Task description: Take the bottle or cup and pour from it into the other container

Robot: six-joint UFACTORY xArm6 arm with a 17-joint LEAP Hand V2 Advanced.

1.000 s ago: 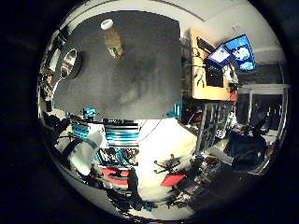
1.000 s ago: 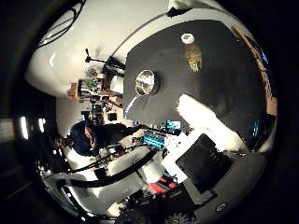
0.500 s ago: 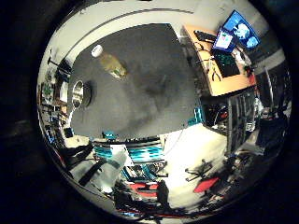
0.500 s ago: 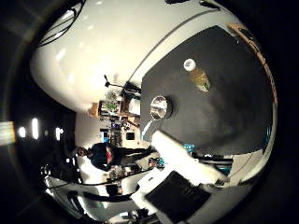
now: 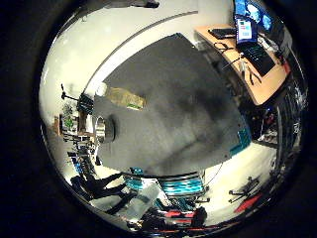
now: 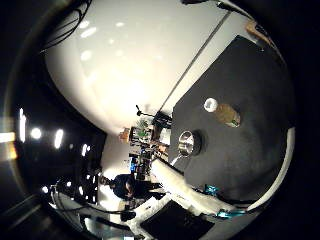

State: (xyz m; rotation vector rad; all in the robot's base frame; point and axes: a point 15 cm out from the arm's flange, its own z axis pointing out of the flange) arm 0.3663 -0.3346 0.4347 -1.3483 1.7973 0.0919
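Note:
A clear bottle (image 5: 126, 98) with a white cap and yellowish contents stands on the dark grey table (image 5: 183, 99), near its far edge. A shiny metal cup (image 5: 102, 128) stands on the same table, a short way from the bottle. The right thumb side palm view also shows the bottle (image 6: 226, 113) and the cup (image 6: 187, 143) side by side, small and well away from the palm. My hand is high above the table and away from both.
A wooden desk (image 5: 260, 71) with screens stands beside the table. Teal equipment (image 5: 183, 184) and stands crowd the floor past the table's near edge. A white wall (image 6: 130, 60) rises behind the table.
Both pictures have swung round and taken in more wall, so the camera has moved. The bottle and cup stand as before on the table.

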